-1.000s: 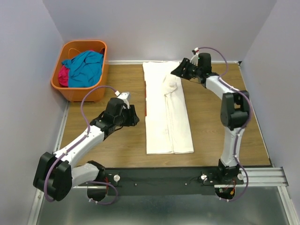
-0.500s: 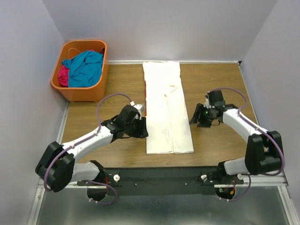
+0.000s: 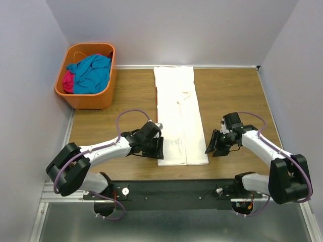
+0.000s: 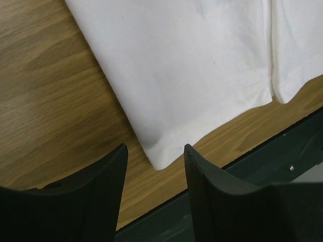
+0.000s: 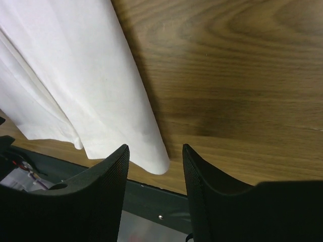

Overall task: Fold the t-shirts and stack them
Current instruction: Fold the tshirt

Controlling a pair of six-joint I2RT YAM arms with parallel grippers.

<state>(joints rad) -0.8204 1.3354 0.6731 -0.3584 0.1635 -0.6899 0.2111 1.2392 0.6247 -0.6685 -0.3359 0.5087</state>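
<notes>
The white t-shirt (image 3: pixel 177 113) lies in the middle of the table, folded lengthwise into a long narrow strip, plain side up. My left gripper (image 3: pixel 159 149) is open and hovers at the strip's near left corner (image 4: pixel 157 160), which shows between its fingers. My right gripper (image 3: pixel 211 145) is open and hovers at the near right corner (image 5: pixel 157 164). Neither holds cloth. The teal-blue t-shirt (image 3: pixel 93 73) and the magenta t-shirt (image 3: pixel 68 80) lie crumpled in the orange basket.
The orange basket (image 3: pixel 90 99) stands at the far left of the wooden table. The black base rail (image 3: pixel 176 187) runs along the near edge, close to the shirt's hem. Grey walls close in both sides and the back.
Both arms have swung toward the near end of the white shirt. The right gripper came down from the far end; the left moved right and nearer. The shirt has not moved.
</notes>
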